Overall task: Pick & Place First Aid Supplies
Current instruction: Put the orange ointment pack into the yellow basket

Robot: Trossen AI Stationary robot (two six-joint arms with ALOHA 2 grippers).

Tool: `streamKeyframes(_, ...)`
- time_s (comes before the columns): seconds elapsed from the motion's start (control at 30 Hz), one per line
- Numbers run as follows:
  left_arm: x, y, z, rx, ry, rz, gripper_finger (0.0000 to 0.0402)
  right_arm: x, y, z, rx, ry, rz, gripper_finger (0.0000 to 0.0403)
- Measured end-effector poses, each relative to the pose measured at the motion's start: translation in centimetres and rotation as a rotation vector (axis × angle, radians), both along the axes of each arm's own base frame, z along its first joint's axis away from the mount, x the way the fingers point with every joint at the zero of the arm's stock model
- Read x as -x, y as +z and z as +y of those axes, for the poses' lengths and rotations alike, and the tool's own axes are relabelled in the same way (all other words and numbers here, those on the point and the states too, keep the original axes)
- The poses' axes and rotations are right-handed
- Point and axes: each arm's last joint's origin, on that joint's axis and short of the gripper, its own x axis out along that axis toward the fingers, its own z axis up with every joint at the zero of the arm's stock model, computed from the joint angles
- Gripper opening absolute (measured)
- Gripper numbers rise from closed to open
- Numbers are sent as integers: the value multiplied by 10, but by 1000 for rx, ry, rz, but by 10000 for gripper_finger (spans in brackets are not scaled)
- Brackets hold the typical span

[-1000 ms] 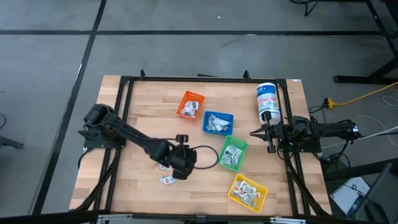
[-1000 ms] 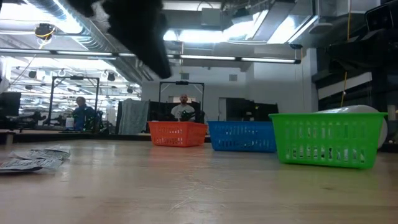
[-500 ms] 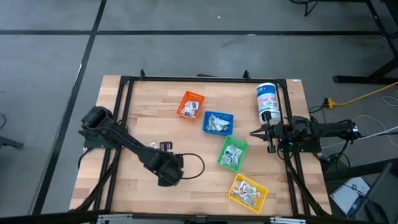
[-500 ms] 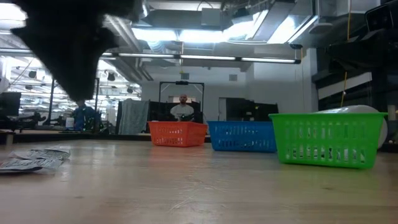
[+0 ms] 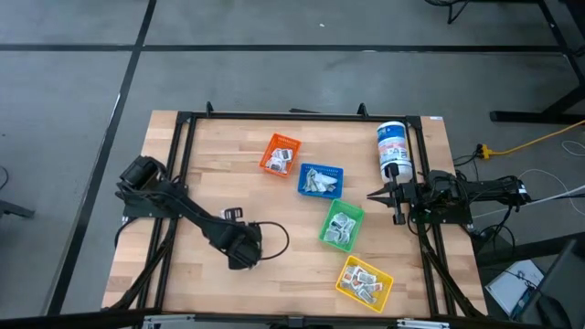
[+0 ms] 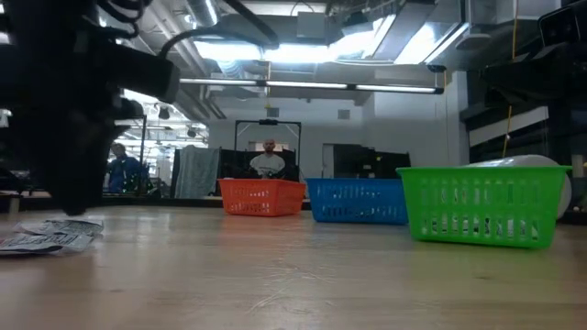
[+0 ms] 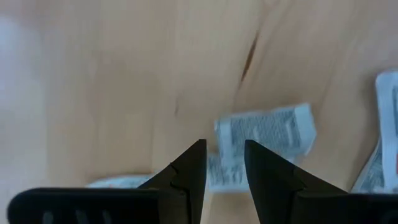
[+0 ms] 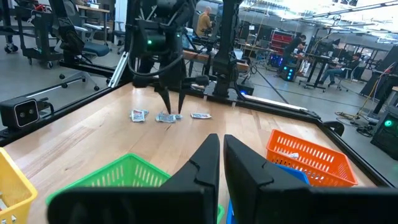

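Three small flat white first aid packets point(image 8: 166, 116) with grey print lie loose on your light wooden table point(image 5: 228, 146), at about 7 o'clock from the board's centre. Your left gripper point(image 7: 222, 163) hangs tips-down right over them, fingers slightly parted with nothing between them; one packet point(image 7: 266, 130) sits just past the tips, another partly under them. More packets already fill the orange point(image 5: 280, 153), blue point(image 5: 320, 180), green point(image 5: 342, 225) and yellow plastic mesh bins point(image 5: 364, 281), strung diagonally from 12 toward 5 o'clock. Your right gripper point(image 8: 221, 147) waits at the 3 o'clock edge, fingers nearly together and empty, beside the tall white canister with blue label point(image 5: 393, 152).
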Motion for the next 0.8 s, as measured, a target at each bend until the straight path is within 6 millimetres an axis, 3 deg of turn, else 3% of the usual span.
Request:
streamKeyframes(0.6,-5,-17,21,117,52,-6,100,0,0,0,0,0,0,26)
streamKeyframes(0.8,-10,-17,20,133,36,-33,64,0,0,0,0,0,0,26)
